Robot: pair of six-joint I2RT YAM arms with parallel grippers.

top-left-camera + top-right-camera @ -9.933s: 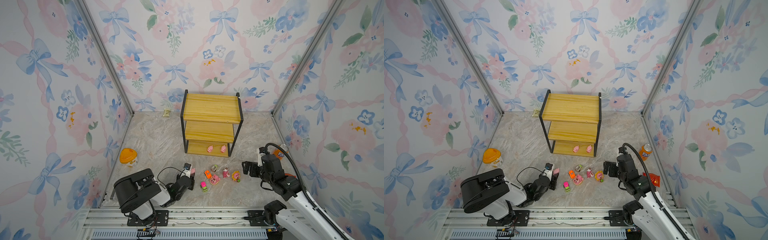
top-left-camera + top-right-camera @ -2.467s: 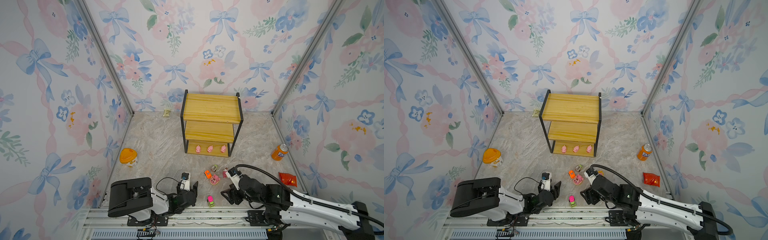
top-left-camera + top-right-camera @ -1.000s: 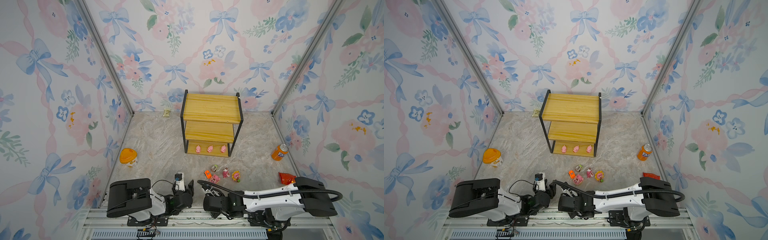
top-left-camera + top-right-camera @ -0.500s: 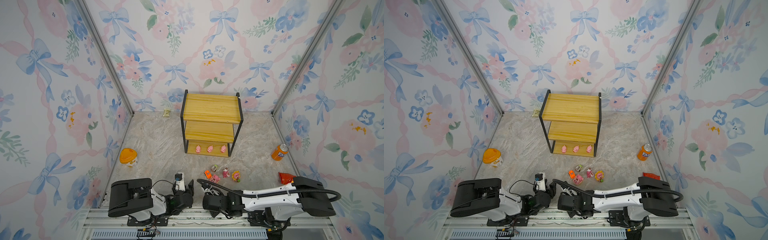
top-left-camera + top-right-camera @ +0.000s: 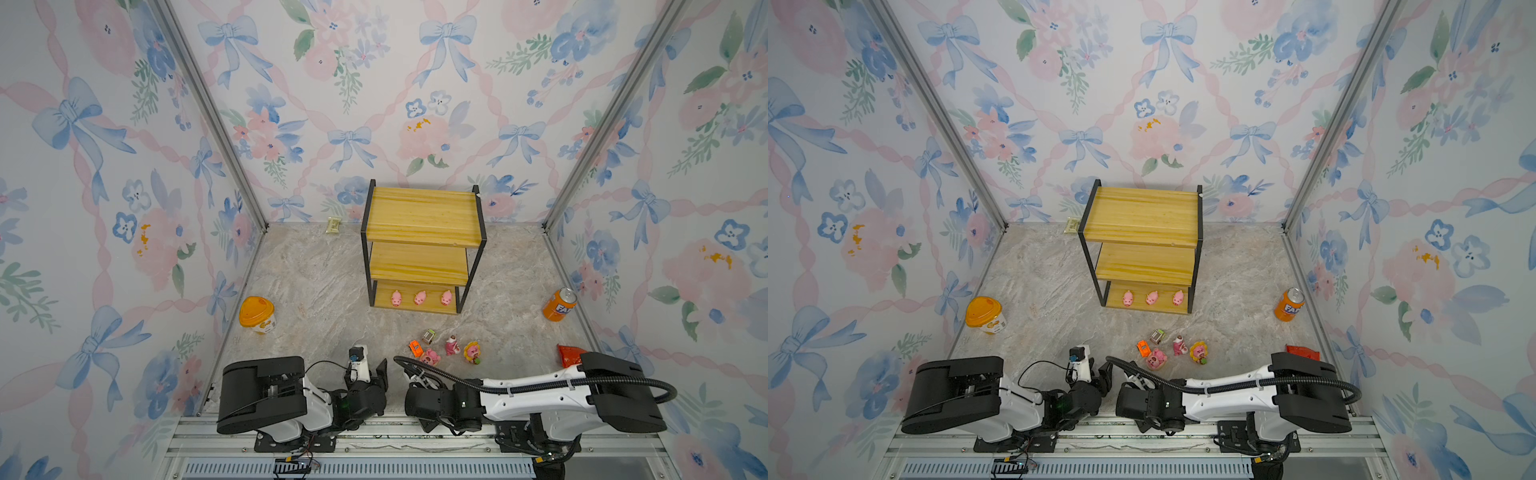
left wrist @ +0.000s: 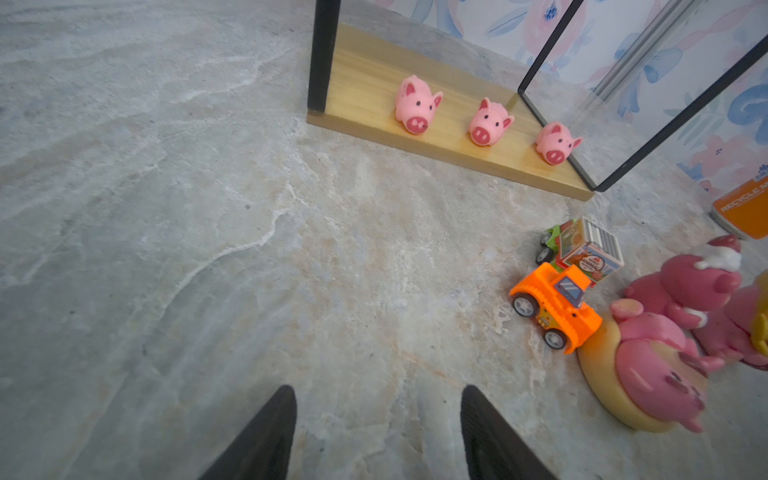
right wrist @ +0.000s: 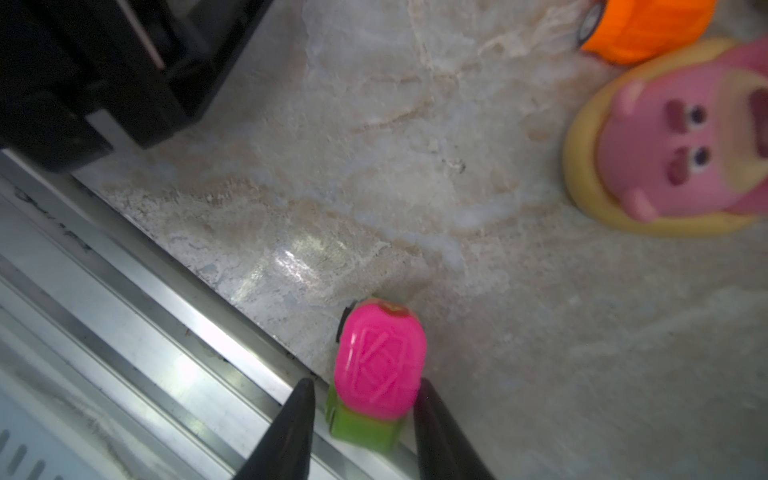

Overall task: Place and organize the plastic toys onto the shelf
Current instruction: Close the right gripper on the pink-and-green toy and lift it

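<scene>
Pink-green car between right gripper jaws, beside metal rail.

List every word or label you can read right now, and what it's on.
"FA", rest turned away: orange soda can, in both top views.
"RECYCLE M", cut off at the frame edge: same can, left wrist view.
Too small or blurred: print on the grey-green boxy mini car, the yellow tub with orange lid, the small packet beside the wooden shelf.
</scene>
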